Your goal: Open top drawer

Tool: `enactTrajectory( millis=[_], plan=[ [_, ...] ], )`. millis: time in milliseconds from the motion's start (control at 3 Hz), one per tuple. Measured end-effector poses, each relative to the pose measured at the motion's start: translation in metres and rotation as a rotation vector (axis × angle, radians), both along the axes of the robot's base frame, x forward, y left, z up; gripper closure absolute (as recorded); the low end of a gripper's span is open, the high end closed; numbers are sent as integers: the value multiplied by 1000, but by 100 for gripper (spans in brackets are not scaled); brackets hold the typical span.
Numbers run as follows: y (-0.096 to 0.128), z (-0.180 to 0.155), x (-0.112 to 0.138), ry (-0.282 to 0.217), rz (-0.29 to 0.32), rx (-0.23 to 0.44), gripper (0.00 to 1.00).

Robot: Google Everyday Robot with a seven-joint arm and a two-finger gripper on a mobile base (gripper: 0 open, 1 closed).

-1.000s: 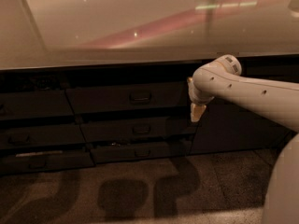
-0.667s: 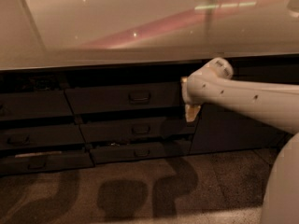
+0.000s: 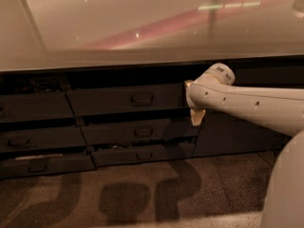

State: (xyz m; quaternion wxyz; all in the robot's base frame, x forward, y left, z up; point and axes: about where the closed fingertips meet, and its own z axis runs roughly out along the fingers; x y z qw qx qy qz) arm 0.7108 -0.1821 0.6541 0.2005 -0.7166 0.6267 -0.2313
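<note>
The claw point(image 3: 193, 103), open or shut I couldn't tell, might have missed the top drawer point(image 3: 104, 100) handle point(image 3: 142, 99), away to its left.

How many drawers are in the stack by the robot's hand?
3: top drawer, middle drawer, bottom drawer. The gripper is by the top drawer's right end. Arm may hide more.
</note>
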Motion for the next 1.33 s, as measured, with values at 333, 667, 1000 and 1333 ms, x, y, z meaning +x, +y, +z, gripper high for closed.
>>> enactTrajectory(
  millis=[333, 667, 1000, 1333],
  plan=[
    [-12, -8, 28, 20, -47, -58, 0],
    [-12, -8, 28, 21, -47, -58, 0],
    [-17, -13, 36, 46, -72, -88, 0],
    [-43, -33, 63, 91, -147, -149, 0]
  ],
)
